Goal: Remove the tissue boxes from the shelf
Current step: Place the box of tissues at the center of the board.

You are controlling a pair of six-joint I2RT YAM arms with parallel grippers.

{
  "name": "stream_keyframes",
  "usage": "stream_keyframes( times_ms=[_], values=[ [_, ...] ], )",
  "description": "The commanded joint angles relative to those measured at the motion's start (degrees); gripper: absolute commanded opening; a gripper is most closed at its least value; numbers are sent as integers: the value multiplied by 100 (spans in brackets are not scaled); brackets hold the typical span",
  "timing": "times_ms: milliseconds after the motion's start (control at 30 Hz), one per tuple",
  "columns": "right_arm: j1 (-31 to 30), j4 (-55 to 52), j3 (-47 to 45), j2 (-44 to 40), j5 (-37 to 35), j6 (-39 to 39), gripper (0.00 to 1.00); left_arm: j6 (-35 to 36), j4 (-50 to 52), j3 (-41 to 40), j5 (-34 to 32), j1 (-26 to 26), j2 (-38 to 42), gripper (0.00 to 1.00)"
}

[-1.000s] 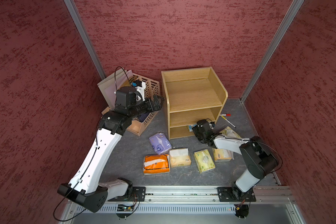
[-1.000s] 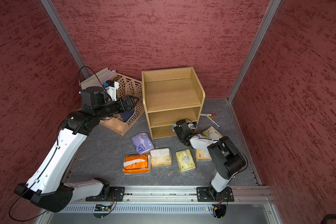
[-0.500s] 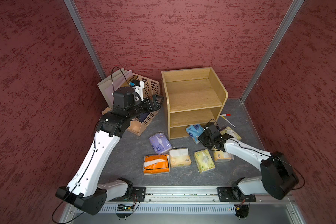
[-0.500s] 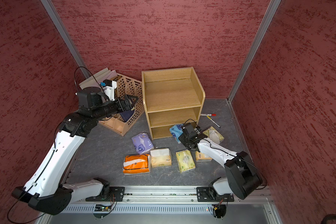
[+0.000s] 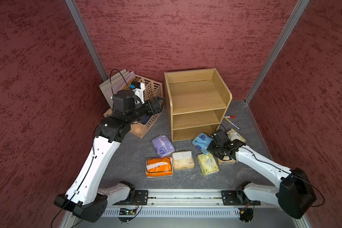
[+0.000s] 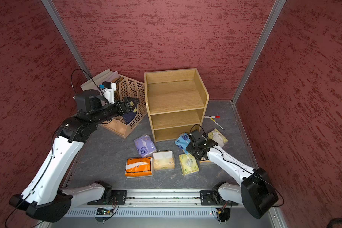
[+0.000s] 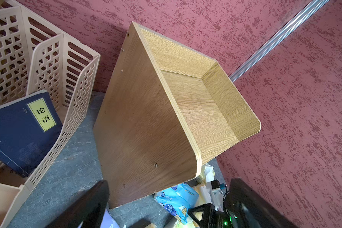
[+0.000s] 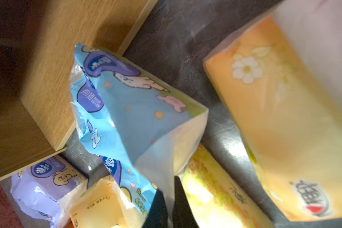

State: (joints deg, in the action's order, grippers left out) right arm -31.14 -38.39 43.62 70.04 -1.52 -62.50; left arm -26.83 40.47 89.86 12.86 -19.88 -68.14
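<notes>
The oak shelf [image 5: 197, 102] [image 6: 176, 98] [image 7: 146, 118] stands at the back with nothing showing on its tiers. My right gripper [image 5: 208, 148] [image 6: 188, 147] [image 8: 170, 205] is shut on the white end of the light blue tissue pack [image 5: 200, 142] [image 6: 182, 141] [image 8: 130, 110], just in front of the bottom tier. Several other tissue boxes lie on the floor: purple [image 5: 162, 146], orange [image 5: 159, 166], cream [image 5: 183, 162], yellow-green [image 5: 207, 164] and yellow [image 5: 234, 136]. My left gripper [image 5: 160, 103] [image 6: 132, 102] [image 7: 169, 183] hangs open beside the shelf's left panel, holding nothing.
A beige lattice file holder [image 5: 148, 94] with a dark blue book [image 7: 22, 128] stands left of the shelf, under my left arm. Two pens [image 5: 231, 118] lie at the shelf's right. Red walls close three sides; the arms' rail [image 5: 182, 197] runs along the front.
My right gripper has drawn back from the shelf's bottom tier, pulling the light blue pack out over the floor. The left arm has barely shifted.
</notes>
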Motion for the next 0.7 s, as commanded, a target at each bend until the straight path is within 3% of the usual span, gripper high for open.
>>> stream_keyframes(
  times_ms=[0,200,400,667],
  values=[
    [-70,-468,-99,-105,98,298,1,-74,-4,-67,-131,31,155,100],
    [-102,-716,-33,-55,154,568,9,-79,81,-74,-266,35,287,100],
    [-121,-743,126,-37,125,739,11,-7,162,-57,-504,61,452,100],
    [-119,-751,744,660,-9,1161,14,-13,246,9,-497,177,484,100]
  ],
)
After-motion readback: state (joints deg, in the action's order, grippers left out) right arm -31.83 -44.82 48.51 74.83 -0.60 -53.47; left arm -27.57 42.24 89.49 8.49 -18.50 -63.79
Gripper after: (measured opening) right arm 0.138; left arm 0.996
